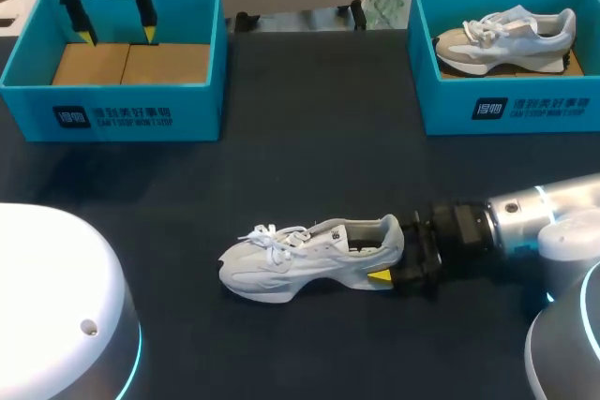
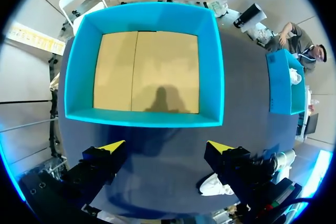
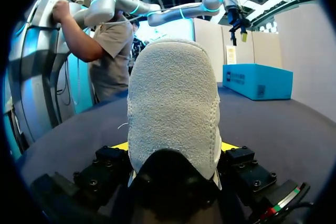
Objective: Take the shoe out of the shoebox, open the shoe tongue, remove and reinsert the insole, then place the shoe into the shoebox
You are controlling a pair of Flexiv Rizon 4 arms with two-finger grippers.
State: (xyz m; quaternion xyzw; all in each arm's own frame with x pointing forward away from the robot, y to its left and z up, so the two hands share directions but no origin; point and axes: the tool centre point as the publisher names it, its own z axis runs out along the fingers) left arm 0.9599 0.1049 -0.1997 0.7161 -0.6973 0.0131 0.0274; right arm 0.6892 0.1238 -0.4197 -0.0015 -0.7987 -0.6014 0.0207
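A white and grey sneaker (image 1: 309,255) stands on its sole on the dark table, toe to the left. My right gripper (image 1: 389,252) comes in from the right and is shut on its heel. In the right wrist view the heel (image 3: 173,119) fills the space between the fingers of my right gripper (image 3: 173,148), both yellow tips pressed against it. My left gripper (image 1: 119,35) hangs open above the left blue shoebox (image 1: 112,114), which holds only a brown cardboard floor (image 2: 147,72). The left wrist view shows my left gripper (image 2: 166,146) empty and the sneaker's toe (image 2: 212,184) beside one finger.
A second blue shoebox (image 1: 506,110) at the back right holds another sneaker (image 1: 506,37). White rounded robot housings sit at the front left (image 1: 56,306) and front right (image 1: 562,353). Bare dark table lies between the two boxes.
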